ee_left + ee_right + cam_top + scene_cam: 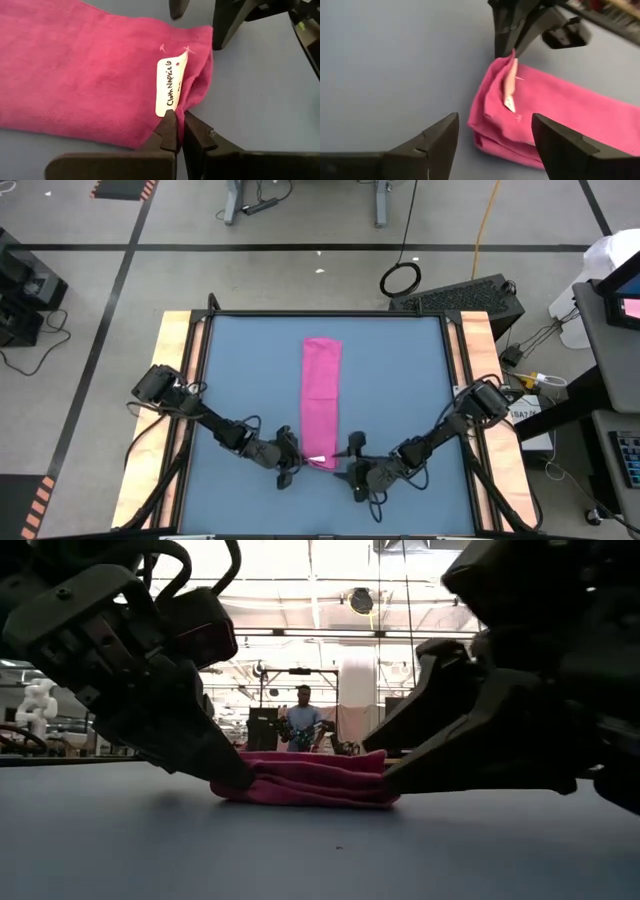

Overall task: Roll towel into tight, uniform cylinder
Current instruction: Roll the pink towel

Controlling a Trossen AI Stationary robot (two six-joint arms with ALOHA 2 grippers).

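- Dark fingers of the left end effector [177,131] are closed together at the near end of the towel [321,400], pinching the cloth's edge just below the white tag [170,86]; in the high view this end effector [297,463] sits in the lower middle of the frame, at the strip's left corner.
- That pinch looks meant to give a firm starting edge, so the first turn of the roll can be lifted and tucked.
- The right end effector [492,132] stands spread wide, its two fingers on either side of the same end of the towel and gripping nothing; in the high view it [352,463] lies just right of the strip's lower end.
- I judge it is set to take the opposite corner, so both corners lift evenly and the roll stays uniform.
- The towel is a long, narrow magenta-pink strip, folded in layers, lying flat down the middle of the blue tabletop [240,370], from the upper centre of the high view to the lower centre.
- No cylinder is formed yet; in the low view the cloth [310,780] is a flat stack between the two end effectors.
- In the low view a person [303,720] stands far back in the room, centre frame, well apart from the work.
- Both arms reach in from the left and right sides of the tabletop.
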